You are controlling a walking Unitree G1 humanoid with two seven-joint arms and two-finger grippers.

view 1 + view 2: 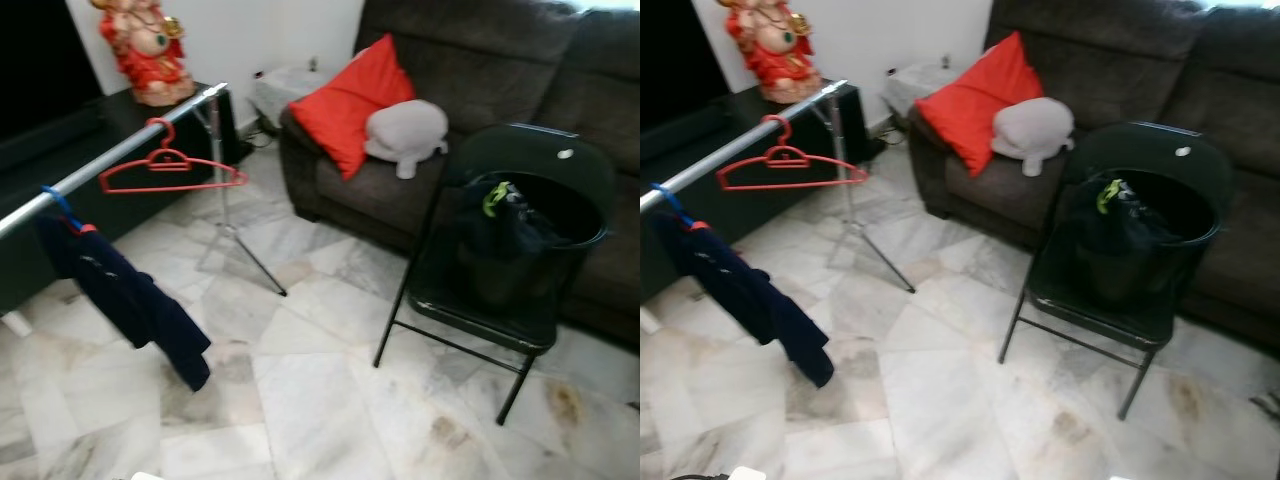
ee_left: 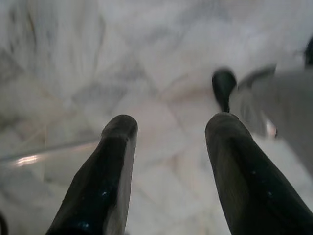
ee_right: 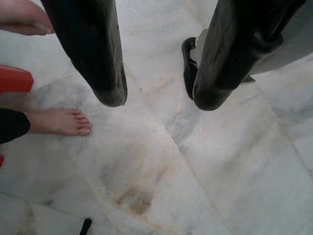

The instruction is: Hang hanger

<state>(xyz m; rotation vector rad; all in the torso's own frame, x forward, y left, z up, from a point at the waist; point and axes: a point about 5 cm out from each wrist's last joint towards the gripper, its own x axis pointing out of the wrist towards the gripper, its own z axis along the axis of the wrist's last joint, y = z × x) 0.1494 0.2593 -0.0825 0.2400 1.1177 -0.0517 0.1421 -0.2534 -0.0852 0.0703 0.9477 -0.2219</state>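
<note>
Red hanger hanging empty on the silver rail

A thin red hanger (image 1: 170, 170) is hanging by its hook over a slanting silver rail (image 1: 120, 152) of a garment rack, near the rail's far upper end, and it is carrying no clothing. Its triangular frame is sitting roughly level below the rail, slightly turned toward the camera. Further down the same rail, well apart from it, a blue hanger (image 1: 60, 207) is holding a dark navy garment (image 1: 125, 297) that is drooping toward the marble floor (image 1: 320, 400).
</note>
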